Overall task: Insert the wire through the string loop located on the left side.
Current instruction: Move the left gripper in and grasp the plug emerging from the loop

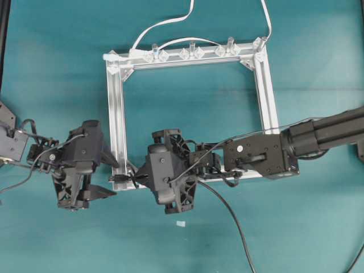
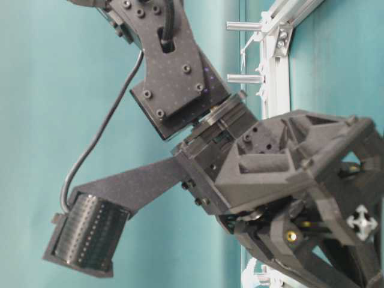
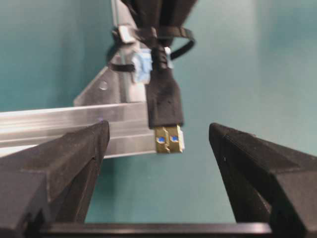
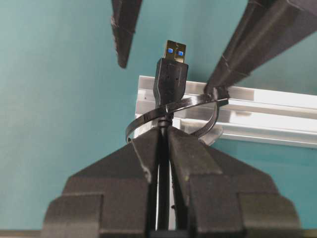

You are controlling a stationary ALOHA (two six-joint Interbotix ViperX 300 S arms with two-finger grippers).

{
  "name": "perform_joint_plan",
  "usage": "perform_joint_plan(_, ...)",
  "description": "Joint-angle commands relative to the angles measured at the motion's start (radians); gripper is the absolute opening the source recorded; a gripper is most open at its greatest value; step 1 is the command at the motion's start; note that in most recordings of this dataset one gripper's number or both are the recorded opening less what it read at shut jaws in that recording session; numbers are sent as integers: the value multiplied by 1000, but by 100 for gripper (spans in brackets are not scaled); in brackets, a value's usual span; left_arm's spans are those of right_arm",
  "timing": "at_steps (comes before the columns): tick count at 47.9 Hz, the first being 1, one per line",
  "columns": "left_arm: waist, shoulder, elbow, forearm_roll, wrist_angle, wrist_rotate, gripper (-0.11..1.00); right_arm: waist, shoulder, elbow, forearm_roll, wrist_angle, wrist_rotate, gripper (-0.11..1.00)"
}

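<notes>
The right end effector [image 4: 163, 136] is clenching the wire [image 4: 171, 82] just behind its plug, which is poking through the string loop [image 4: 198, 106]. The left end effector [image 3: 158, 144] is standing released around the plug; closing off-centre is probably risking pushing it back out.

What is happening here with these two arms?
The right gripper is shut on the wire and has pushed its plug through the loop at the frame corner. The left gripper is open on either side of the plug, not yet gripping it.
</notes>
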State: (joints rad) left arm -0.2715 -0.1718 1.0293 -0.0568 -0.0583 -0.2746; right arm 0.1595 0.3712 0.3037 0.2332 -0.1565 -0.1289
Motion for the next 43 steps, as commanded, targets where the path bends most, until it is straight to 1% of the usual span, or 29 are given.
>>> perform_joint_plan(1, 15, -3, -32, -2, -9, -6, 83, 0, -21, -23, -3, -9, -2, 7)
perform_joint_plan(16, 20, 48, -77, -2, -12, -5, 83, 0, -21, -23, -3, -9, -2, 7)
perform_joint_plan(21, 20, 51, -75, 0, -12, -5, 79, 0, -21, -23, -3, -9, -2, 7)
perform_joint_plan(23, 18, 48, -72, -2, -12, -5, 74, 0, -20, -23, -3, -8, -2, 7)
perform_joint_plan(25, 18, 44, -71, -2, -12, -5, 65, 0, -20, -23, -3, -8, -2, 7)
perform_joint_plan(27, 18, 43, -69, 0, -12, -5, 54, 0, -21, -23, -3, -8, -2, 7)
perform_joint_plan(28, 18, 40, -67, 0, -12, -6, 46, 0, -21, -23, -3, -6, -2, 7)
perform_joint_plan(31, 17, 32, -69, -2, -12, -6, 27, 0, -21, -23, -3, -6, 0, 7)
perform_joint_plan(33, 17, 29, -67, 0, -12, -5, 19, 0, -20, -23, -3, -6, 2, 7)
perform_joint_plan(43, 11, 28, -67, 0, -12, -3, 19, 0, -21, -12, -3, -5, 9, 7)
